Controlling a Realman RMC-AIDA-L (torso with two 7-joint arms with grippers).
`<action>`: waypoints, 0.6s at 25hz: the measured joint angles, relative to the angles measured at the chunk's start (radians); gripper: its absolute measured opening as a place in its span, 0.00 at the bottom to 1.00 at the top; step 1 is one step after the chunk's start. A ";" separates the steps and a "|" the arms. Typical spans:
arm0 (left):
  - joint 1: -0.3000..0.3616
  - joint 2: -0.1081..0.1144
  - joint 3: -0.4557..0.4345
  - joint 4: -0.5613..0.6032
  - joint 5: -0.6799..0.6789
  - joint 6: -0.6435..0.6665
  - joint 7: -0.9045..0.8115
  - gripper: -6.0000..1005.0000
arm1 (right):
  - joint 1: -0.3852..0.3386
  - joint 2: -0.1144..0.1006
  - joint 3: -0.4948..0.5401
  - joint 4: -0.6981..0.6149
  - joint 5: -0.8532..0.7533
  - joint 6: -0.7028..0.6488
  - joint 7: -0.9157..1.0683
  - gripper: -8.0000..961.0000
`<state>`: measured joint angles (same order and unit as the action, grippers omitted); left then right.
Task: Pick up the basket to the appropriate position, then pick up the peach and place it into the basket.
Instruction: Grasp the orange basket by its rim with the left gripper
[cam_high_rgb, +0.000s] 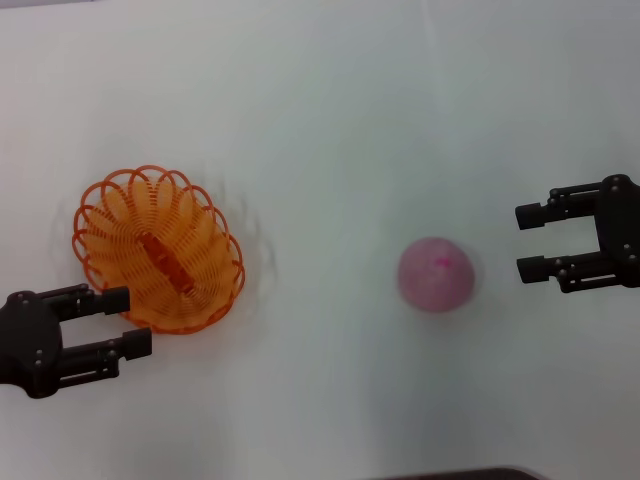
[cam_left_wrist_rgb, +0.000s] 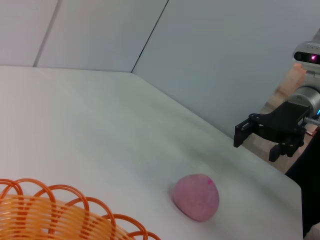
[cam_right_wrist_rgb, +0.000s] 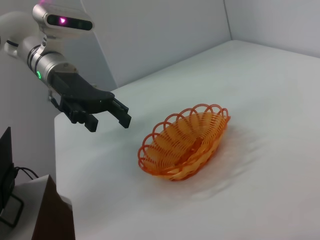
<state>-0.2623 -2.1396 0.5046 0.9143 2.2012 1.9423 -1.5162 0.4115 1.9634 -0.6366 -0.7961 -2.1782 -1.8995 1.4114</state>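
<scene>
On white table (cam_high_rgb: 330, 120): looped-wire oval basket (cam_high_rgb: 158, 249), round peach (cam_high_rgb: 435, 274); left gripper (cam_high_rgb: 125, 320), right gripper (cam_high_rgb: 530, 241) released.

— What's the room like?
— A white table (cam_high_rgb: 320, 120) fills the whole head view, evenly lit, with a dark strip at the bottom edge right of centre.
— And beyond the table?
— Pale grey walls (cam_left_wrist_rgb: 220, 55) meet in a corner at the upper middle of the left wrist view. In the right wrist view, a brown block (cam_right_wrist_rgb: 52, 212) and a dark stand with cables (cam_right_wrist_rgb: 7, 192) sit at the lower left.
</scene>
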 joint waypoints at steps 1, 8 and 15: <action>0.000 0.000 0.000 0.000 0.000 0.000 -0.002 0.70 | 0.001 0.000 -0.001 0.000 0.000 0.000 0.000 0.75; -0.002 0.000 0.000 0.001 0.000 0.000 -0.007 0.71 | 0.005 0.000 -0.002 0.000 0.000 -0.001 0.002 0.75; -0.004 0.000 0.001 0.010 0.000 -0.001 -0.015 0.71 | 0.007 0.000 -0.007 0.000 0.000 0.004 0.003 0.75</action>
<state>-0.2661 -2.1400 0.5053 0.9240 2.2013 1.9417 -1.5308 0.4189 1.9636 -0.6435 -0.7961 -2.1782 -1.8954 1.4142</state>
